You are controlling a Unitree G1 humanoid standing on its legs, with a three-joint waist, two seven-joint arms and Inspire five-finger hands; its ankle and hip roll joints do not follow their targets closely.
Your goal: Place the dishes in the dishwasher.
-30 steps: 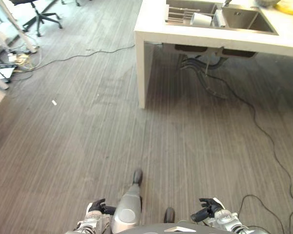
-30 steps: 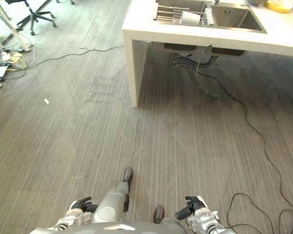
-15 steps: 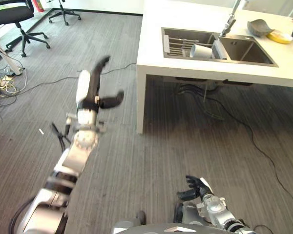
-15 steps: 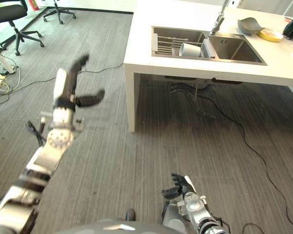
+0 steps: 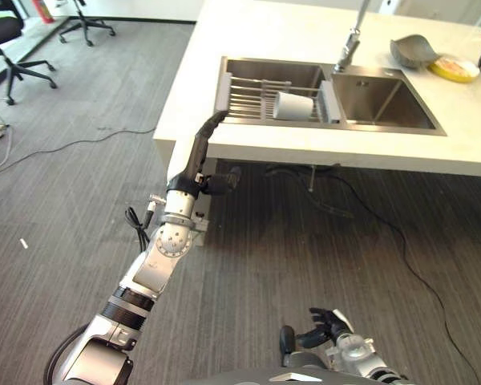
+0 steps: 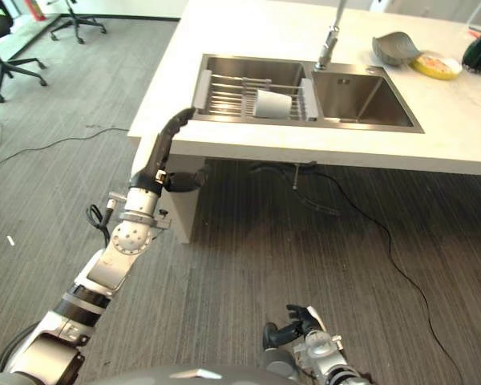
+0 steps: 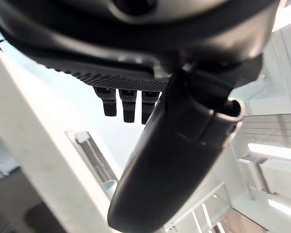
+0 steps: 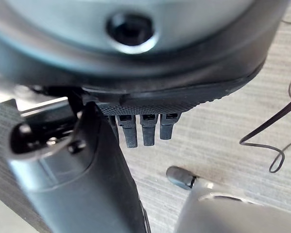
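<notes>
**Q:** Where does the robot's left hand stand?

**A:** The left hand [image 5: 194,160] is raised at the near left corner of the white counter [image 5: 248,32], fingers straight and reaching up toward the counter's front edge, thumb stuck out to the side. It holds nothing. In the left wrist view, the fingers [image 7: 127,103] point at the counter top with the sink rim past them.

**Q:** And the dishes?

**A:** A white cup [image 5: 293,106] lies on its side on a metal drying rack [image 5: 252,91] set in the left basin of the double sink [image 5: 385,100]. The cup rests toward the rack's right end, near the divider between the basins. The left hand is apart from it, at the counter's edge below the rack's left end.

**Q:** What else is on the counter?

**A:** A tap [image 5: 349,40] rises behind the sink. Right of it, near the far right of the counter, a grey bowl [image 5: 410,50] sits tilted just beside a yellow dish [image 5: 454,69].

**Q:** The right hand?

**A:** The right hand [image 5: 327,325] hangs low over the grey plank floor [image 5: 80,160], fingers loosely relaxed and empty. Office chairs [image 5: 0,36] stand on the floor at far left.
</notes>
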